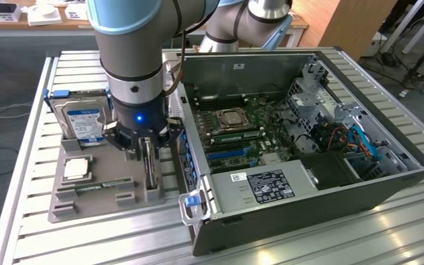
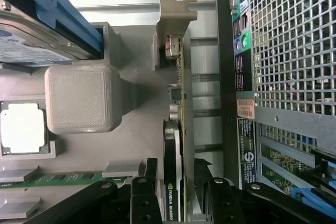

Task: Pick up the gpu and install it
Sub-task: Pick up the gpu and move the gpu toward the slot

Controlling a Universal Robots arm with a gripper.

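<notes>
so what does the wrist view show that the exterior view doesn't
Wrist view adds: the gpu edge-on, its metal bracket, lettering on its shroud, the rear grille. Exterior view adds: the motherboard inside the open case, the arm. Shared: the open gripper straddling the gpu standing in the gray tray, beside the hard drive and cpu.

Table [image 1: 35,232] carries tray [image 1: 94,207] on the exterior view's left & PC case [image 1: 308,221] on the exterior view's right, the two just beside each other. On tray: hard drive [image 1: 83,120] upright at far end, CPU [image 1: 75,168] flat nearer the camera, RAM stick [image 1: 97,186] in a slot nearer still. The gpu [image 1: 150,165] stands on edge along tray's case-side edge, btwn CPU & case wall, bracket twd hard-drive end. The gripper [image 1: 147,149] sits directly over gpu, one finger each side. In case: motherboard [image 1: 234,130] at centre, power supply [image 1: 267,185] along near wall.
</notes>
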